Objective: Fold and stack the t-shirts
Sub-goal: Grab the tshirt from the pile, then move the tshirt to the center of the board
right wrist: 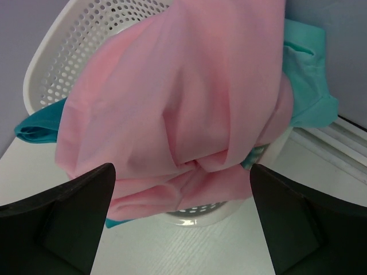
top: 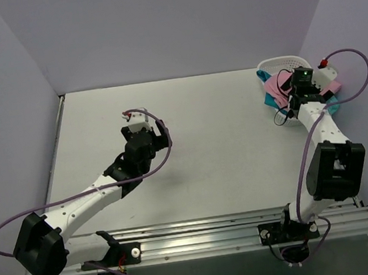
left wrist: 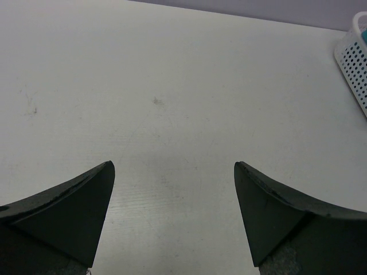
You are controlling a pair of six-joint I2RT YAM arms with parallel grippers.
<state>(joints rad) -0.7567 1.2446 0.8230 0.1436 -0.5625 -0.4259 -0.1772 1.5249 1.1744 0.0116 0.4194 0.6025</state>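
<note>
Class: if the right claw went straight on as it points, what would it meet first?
The right claw would most likely meet the pink t-shirt hanging over the white basket, though depth is unclear.

Top view: right arm point(top: 322, 130) covers the basket's point(top: 276, 64) near part and most of the t-shirts point(top: 272, 86); left wrist view: right edge cuts off the basket; right wrist view: pink t-shirt point(right wrist: 189, 97) hides the basket interior; teal t-shirts point(right wrist: 309, 74) show only in part; count indeterminate.
</note>
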